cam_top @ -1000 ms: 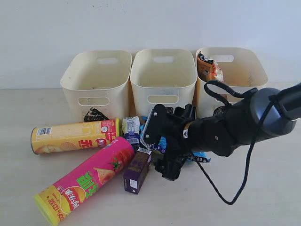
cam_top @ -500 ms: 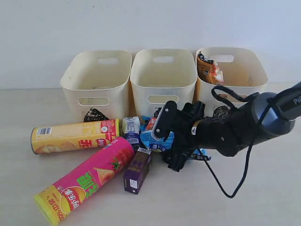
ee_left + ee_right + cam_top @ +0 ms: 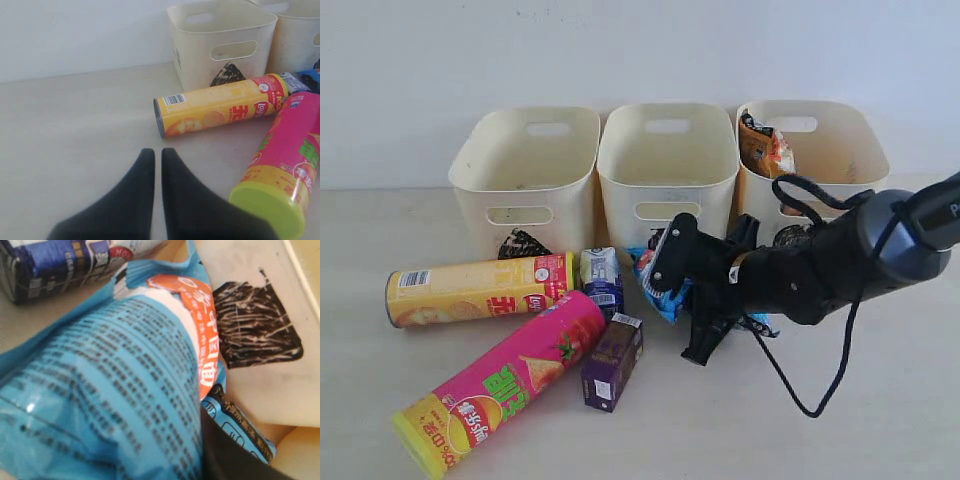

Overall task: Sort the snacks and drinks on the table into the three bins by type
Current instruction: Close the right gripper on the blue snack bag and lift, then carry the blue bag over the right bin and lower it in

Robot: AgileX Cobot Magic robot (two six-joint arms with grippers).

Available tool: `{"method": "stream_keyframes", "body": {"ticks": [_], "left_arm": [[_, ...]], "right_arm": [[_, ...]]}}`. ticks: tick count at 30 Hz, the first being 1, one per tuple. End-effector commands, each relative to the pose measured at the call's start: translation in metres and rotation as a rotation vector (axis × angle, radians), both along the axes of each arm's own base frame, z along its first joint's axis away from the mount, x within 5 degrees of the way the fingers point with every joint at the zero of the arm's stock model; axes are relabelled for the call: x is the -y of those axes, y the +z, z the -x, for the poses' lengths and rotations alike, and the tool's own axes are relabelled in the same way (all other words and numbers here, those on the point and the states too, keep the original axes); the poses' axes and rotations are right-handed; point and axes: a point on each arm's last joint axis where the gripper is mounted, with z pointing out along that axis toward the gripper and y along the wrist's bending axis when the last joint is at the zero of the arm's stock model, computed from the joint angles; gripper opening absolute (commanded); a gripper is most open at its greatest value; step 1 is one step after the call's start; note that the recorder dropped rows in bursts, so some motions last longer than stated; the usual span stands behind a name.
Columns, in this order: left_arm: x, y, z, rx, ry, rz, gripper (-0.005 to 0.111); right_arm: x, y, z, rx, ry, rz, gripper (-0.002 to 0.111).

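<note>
— Now, what is the right gripper (image 3: pixel 672 283) doing?
— It is clamping the blue packet (image 3: pixel 650 272) between its jaws, just in front of the middle bin (image 3: pixel 667 165) and beside the blue-and-white carton (image 3: pixel 601 277).
— And the left gripper (image 3: pixel 153 150)?
— It is hanging over bare table (image 3: pixel 75 125), its fingers pressed together on nothing.
— Where are the other items lying?
— The yellow tube (image 3: pixel 480 288), pink tube (image 3: pixel 500 385) and purple carton (image 3: pixel 612 362) are lying on the table before the bins. An orange packet (image 3: pixel 763 145) is standing in the right bin (image 3: pixel 830 150).
</note>
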Motion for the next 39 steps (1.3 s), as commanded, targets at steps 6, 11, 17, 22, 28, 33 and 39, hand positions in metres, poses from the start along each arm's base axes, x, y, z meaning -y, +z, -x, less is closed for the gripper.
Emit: {"method": "stream_keyframes", "body": {"ticks": [6, 11, 17, 22, 28, 33, 39], "left_arm": [[0.0, 0.002, 0.0, 0.011, 0.003, 0.018, 0.004], [0.0, 0.002, 0.0, 0.011, 0.003, 0.018, 0.004], [0.0, 0.002, 0.0, 0.011, 0.003, 0.018, 0.004], [0.0, 0.002, 0.0, 0.011, 0.003, 0.018, 0.004], [0.0, 0.002, 0.0, 0.011, 0.003, 0.018, 0.004], [0.0, 0.002, 0.0, 0.011, 0.003, 0.018, 0.004], [0.0, 0.002, 0.0, 0.011, 0.003, 0.018, 0.004]], "right_arm": [[0.011, 0.047, 0.017, -0.085, -0.032, 0.019, 0.0], [0.009, 0.085, 0.034, -0.08, -0.011, 0.006, 0.0], [0.014, 0.132, 0.054, -0.034, -0.001, -0.036, 0.0], [0.023, 0.17, 0.068, 0.053, -0.007, -0.105, 0.0], [0.027, 0.199, 0.069, 0.17, -0.076, -0.288, 0.0], [0.043, 0.205, 0.047, 0.187, -0.188, -0.36, 0.0], [0.073, 0.207, 0.012, 0.22, -0.32, -0.376, 0.0]]}}
